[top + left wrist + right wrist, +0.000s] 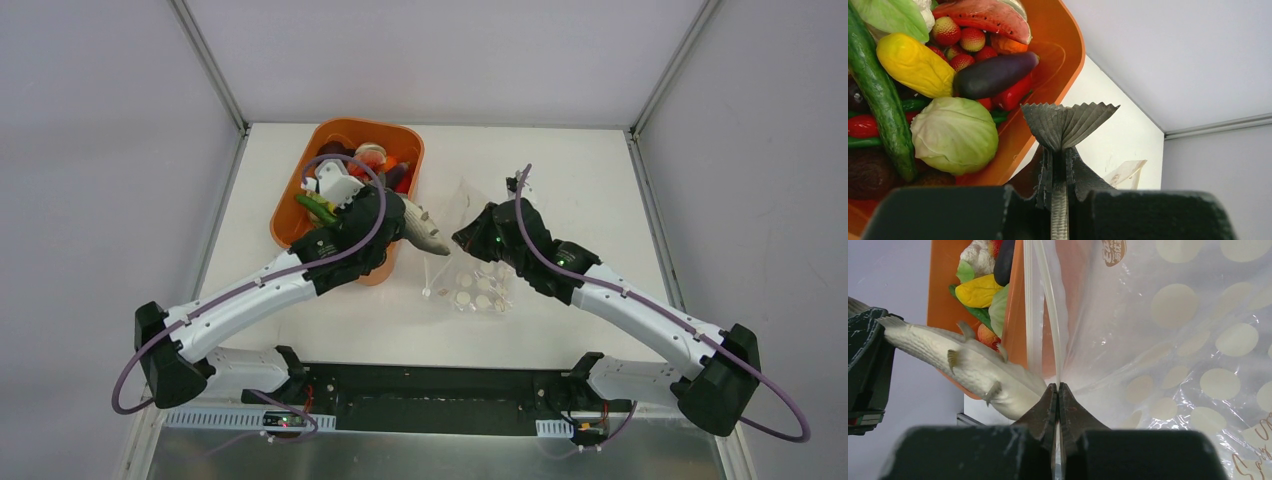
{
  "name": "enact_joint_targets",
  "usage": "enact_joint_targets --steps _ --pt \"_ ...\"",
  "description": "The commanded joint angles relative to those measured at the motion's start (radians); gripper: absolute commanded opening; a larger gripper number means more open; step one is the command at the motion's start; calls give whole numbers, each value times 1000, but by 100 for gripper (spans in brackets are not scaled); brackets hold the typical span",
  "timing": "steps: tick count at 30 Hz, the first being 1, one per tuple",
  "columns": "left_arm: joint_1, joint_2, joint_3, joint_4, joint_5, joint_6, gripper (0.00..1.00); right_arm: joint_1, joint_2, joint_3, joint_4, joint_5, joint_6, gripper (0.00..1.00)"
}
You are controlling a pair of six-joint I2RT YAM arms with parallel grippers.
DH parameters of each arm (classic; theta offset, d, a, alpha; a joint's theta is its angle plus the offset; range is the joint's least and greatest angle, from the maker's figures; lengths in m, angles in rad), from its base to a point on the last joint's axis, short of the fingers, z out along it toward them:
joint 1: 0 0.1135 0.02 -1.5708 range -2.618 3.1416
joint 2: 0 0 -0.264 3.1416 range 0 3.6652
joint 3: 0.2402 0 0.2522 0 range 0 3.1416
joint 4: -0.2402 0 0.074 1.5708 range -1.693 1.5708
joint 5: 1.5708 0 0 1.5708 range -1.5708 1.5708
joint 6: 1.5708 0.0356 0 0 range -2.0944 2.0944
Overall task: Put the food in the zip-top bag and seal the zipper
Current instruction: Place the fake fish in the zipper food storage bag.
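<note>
Food [955,132] is heaped in the orange tub [300,215], far left. A fish [425,237] is clamped by the tail in the left gripper [397,225] beside it. Rightward, the dotted bag [482,290] is pinched at its zipper [1048,290] by the right gripper [1058,392]

Surface: white, flat surface [560,170] filling the middle of the top view, narrowing toward the upper edge of the frame.
Upper left of centre: orange tub [290,205] standing on the surface, its long sides slanting from upper right to lower left.
Centre, right of the tub: zip-top bag [480,292], clear with white dots. Its lower dotted part hangs creased from the right gripper, and its upper part is crumpled.
Tub and bag: near each other; contact cannot be told.
Bottom of frame: black mounting plate [430,385] along the near edge.
</note>
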Motion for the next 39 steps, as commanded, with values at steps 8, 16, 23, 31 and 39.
enact_joint_targets --steps 8,16,23,31,39 --pt "-114 78 133 41 -194 181 0 6 -24 47 42 -8 11 0" --pt "-164 157 173 38 -192 234 0 4 -60 67 58 33 -17 0" --pt "-178 221 263 -25 -249 262 0 5 -68 82 66 31 9 0" --pt "-180 276 306 -43 -143 315 0 4 -119 17 118 99 30 0" --pt "-180 277 310 23 -41 376 13 -76 -102 5 163 -92 93 0"
